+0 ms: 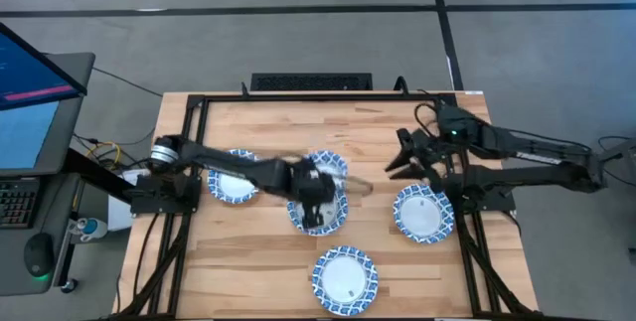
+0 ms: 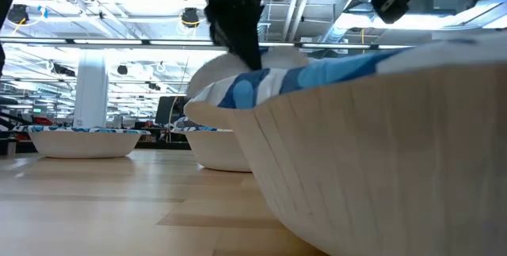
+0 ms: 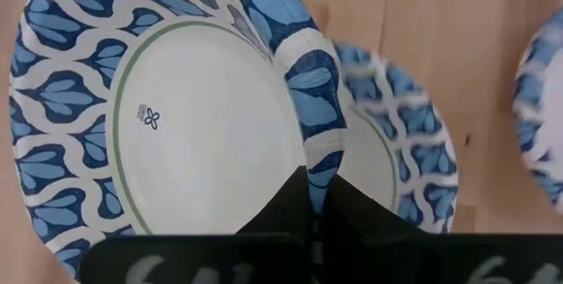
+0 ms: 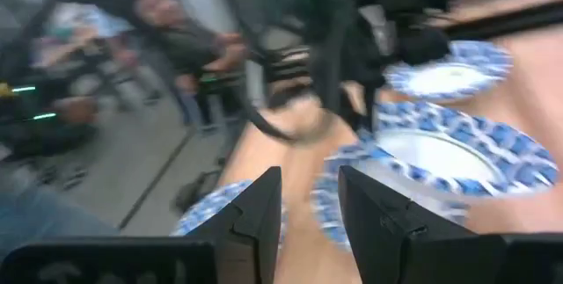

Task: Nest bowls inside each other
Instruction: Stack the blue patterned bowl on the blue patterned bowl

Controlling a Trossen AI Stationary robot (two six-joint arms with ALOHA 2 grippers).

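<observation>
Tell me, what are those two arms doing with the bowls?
Left gripper shut on a bowl's rim, mid-table, above another bowl. Right gripper open, empty, waiting. Nothing blocking.

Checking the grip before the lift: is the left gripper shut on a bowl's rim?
Yes. The left gripper is shut on the bowl rim, fingers pinching either side.

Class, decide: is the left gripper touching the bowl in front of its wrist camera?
Touching. In the left wrist view, the left gripper is shut on the rim of the bowl, with a finger on each side of it.
</observation>
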